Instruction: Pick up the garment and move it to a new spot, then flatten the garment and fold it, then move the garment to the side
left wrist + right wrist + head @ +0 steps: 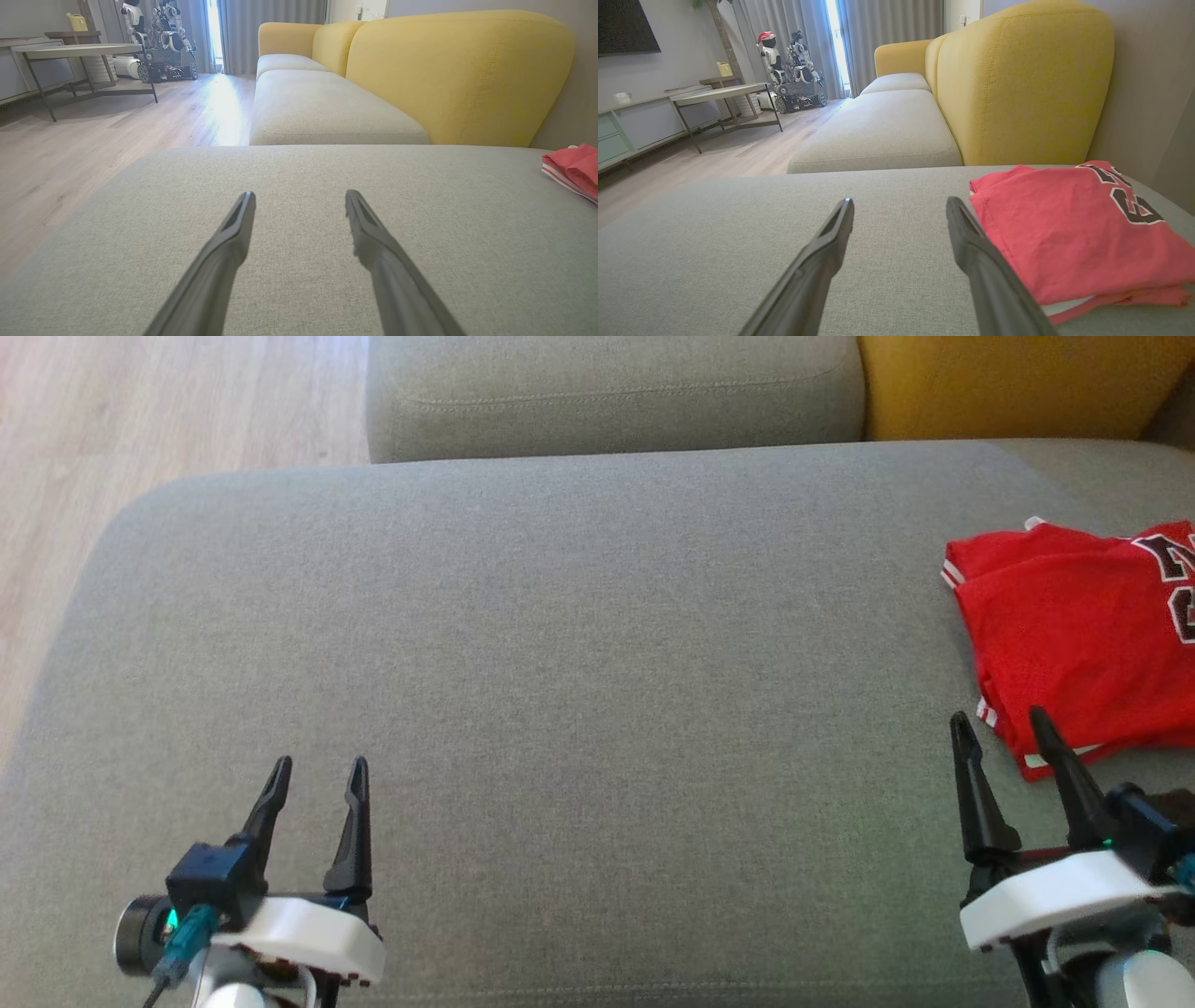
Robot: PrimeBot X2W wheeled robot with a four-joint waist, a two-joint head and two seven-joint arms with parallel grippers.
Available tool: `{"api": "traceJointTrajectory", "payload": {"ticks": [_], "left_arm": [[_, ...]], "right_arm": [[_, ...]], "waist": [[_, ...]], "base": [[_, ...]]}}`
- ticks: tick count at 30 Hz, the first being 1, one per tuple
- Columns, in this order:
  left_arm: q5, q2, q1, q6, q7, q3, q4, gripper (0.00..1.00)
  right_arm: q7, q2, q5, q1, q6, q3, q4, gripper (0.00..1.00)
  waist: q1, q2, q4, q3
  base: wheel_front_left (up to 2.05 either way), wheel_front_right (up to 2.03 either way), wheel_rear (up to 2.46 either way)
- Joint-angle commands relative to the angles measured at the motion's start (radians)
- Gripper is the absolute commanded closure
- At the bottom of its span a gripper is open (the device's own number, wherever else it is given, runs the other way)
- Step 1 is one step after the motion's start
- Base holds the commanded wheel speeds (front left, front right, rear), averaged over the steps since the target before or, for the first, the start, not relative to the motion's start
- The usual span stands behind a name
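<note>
The garment [1074, 635] is a red jersey with black and white lettering and white trim, lying folded at the far right of the grey sofa seat [579, 653]. From the right wrist it shows as a flat red stack [1064, 228] just right of my fingers, and the left wrist catches its edge [572, 169] at the far right. My right gripper [1001, 724] hovers open at the garment's near left corner, holding nothing. My left gripper [319, 767] stands open and empty over bare seat at the lower left.
A second grey seat cushion [616, 392] and a yellow backrest [1018, 383] lie beyond the seat. Wooden floor [140, 420] runs along the left. Across the room stand a low table [714, 95] and other robots [791, 70] by the curtains.
</note>
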Motion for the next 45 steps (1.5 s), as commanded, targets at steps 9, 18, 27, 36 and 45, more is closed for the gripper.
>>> {"api": "traceJointTrajectory", "payload": {"ticks": [9,18,27,36,45], "left_arm": [[-0.013,0.029,-0.024,0.005,0.012,0.025,-0.036,0.0],[-0.019,0.034,-0.029,0.007,0.014,0.021,-0.035,0.0],[-0.025,0.035,-0.031,0.012,0.012,0.014,-0.029,0.0],[-0.029,0.039,-0.035,0.015,0.009,0.01,-0.028,0.0],[-0.034,0.041,-0.04,0.018,0.004,0.004,-0.028,0.0]], "right_arm": [[0.014,-0.003,-0.018,-0.01,0.002,0.02,-0.05,0.0],[0.01,-0.008,-0.015,-0.017,0.002,0.025,-0.044,0.0],[0.008,-0.011,-0.009,-0.018,0.002,0.022,-0.042,0.0],[0.005,-0.01,-0.01,-0.02,0.002,0.021,-0.044,0.0],[0.006,-0.011,-0.011,-0.023,0.002,0.024,-0.048,0.0]], "waist": [[0.0001,0.0,-0.008,-0.006],[0.0001,0.0,-0.01,-0.003],[0.0001,0.0,-0.007,-0.001],[0.0001,0.0,-0.003,0.006],[0.0001,0.0,0.002,0.012]], "base": [[0.0,0.0,0.0],[0.0,0.0,0.0],[0.0,0.0,0.0],[0.0,0.0,0.0],[0.0,0.0,0.0]]}}
